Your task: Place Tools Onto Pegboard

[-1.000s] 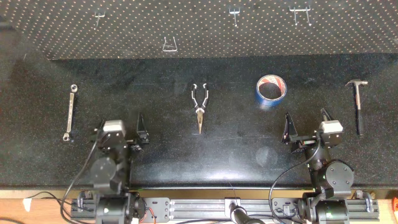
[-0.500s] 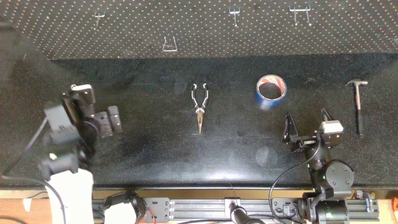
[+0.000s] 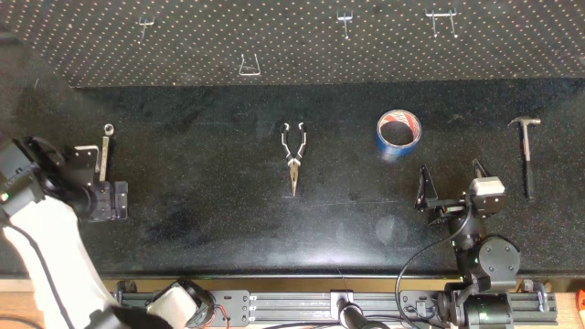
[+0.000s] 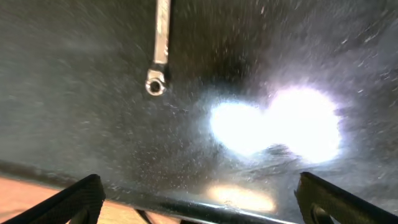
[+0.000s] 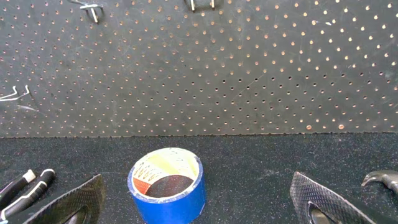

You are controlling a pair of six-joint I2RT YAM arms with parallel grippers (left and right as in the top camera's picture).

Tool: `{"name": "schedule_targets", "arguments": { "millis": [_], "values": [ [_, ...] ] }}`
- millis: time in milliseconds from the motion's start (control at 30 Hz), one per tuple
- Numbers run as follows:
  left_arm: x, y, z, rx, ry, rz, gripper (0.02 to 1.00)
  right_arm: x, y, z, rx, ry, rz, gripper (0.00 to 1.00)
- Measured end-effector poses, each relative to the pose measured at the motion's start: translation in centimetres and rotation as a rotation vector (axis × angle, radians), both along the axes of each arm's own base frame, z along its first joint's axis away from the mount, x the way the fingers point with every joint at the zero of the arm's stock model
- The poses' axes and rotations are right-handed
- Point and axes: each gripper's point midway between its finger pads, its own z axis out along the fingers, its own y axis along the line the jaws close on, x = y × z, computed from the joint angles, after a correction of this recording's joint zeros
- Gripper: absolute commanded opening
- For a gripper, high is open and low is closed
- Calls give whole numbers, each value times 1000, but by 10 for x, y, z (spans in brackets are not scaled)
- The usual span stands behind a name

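Observation:
A silver wrench (image 3: 105, 146) lies at the table's left, its ring end (image 4: 155, 86) showing in the left wrist view. My left gripper (image 3: 101, 178) hovers open over the wrench's near end, nothing between its fingers (image 4: 81, 196). Pliers (image 3: 293, 155) lie mid-table, a blue tape roll (image 3: 398, 132) to their right and a hammer (image 3: 526, 155) at the far right. My right gripper (image 3: 451, 183) rests open near its base, facing the tape roll (image 5: 166, 183), well short of it. The pegboard (image 3: 302, 41) stands along the back.
Wire hooks hang on the pegboard: a triangular hook (image 3: 249, 66) left of centre, a hook (image 3: 345, 18) near the middle, a double hook (image 3: 441, 18) at the right. The table's front edge (image 4: 186, 202) lies close under the left gripper.
The left arm has swung from its rest spot leftward and now hangs over the wrench. The right arm and the tools have stayed put.

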Motion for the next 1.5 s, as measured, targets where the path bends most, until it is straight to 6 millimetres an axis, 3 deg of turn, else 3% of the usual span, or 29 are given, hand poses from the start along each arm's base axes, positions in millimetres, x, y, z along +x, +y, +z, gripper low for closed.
{"name": "schedule_targets", "arguments": {
  "millis": [167, 300, 500, 700, 900, 1067, 1500],
  "values": [
    [18, 4, -30, -147, 34, -36, 996, 0, 0, 0, 0, 0, 0, 976],
    [48, 20, -34, -180, 1, -55, 996, 0, 0, 0, 0, 0, 0, 976],
    [74, 39, -48, -197, -9, -59, 996, 0, 0, 0, 0, 0, 0, 976],
    [86, 50, -67, -215, 6, -57, 996, 0, 0, 0, 0, 0, 0, 974],
    [104, 64, -72, -196, 12, -80, 993, 0, 0, 0, 0, 0, 0, 976],
    [117, 57, -80, -186, 47, -128, 996, 0, 0, 0, 0, 0, 0, 976],
    [114, 54, -102, -213, 100, -131, 993, 0, 0, 0, 0, 0, 0, 976]
  ]
}}
